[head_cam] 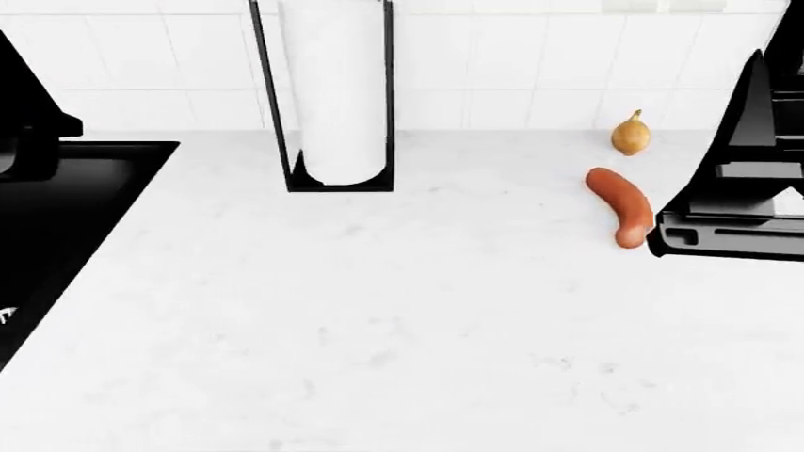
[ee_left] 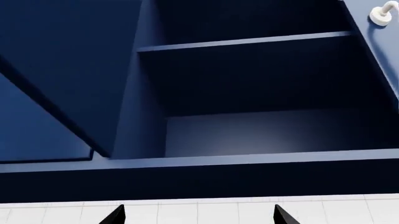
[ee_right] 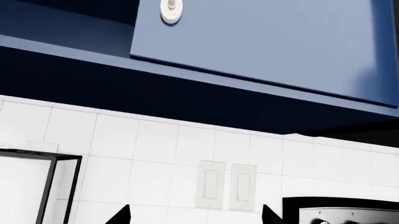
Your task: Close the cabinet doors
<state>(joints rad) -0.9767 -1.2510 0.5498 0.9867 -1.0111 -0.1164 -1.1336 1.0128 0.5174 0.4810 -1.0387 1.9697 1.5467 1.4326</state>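
**Both arms raised toward the open cabinet**

Your left gripper (ee_left: 198, 215) points up at the cabinet (ee_left: 249, 135), fingertips spread wide; the open door (ee_left: 62, 70) swings out beside it, shelf edges running crosswise. Your right gripper (ee_right: 194, 215), also wide, faces the closed door (ee_right: 274, 46) above, knob (ee_right: 171, 11) ahead. Both grippers are cut off, showing tips only.

You're looking up into the open cabinet (ee_left: 249, 93): dark blue inside, one shelf (ee_left: 243, 42) across it. One door (ee_left: 56, 70) swung out wide on one side, the other door's edge (ee_left: 374, 51) with a white knob (ee_left: 380, 15) at the opposite side. White tiled wall (ee_left: 199, 212) below the cabinet. Left gripper (ee_left: 198, 215) fingertips just poke in, spread apart, holding nothing.
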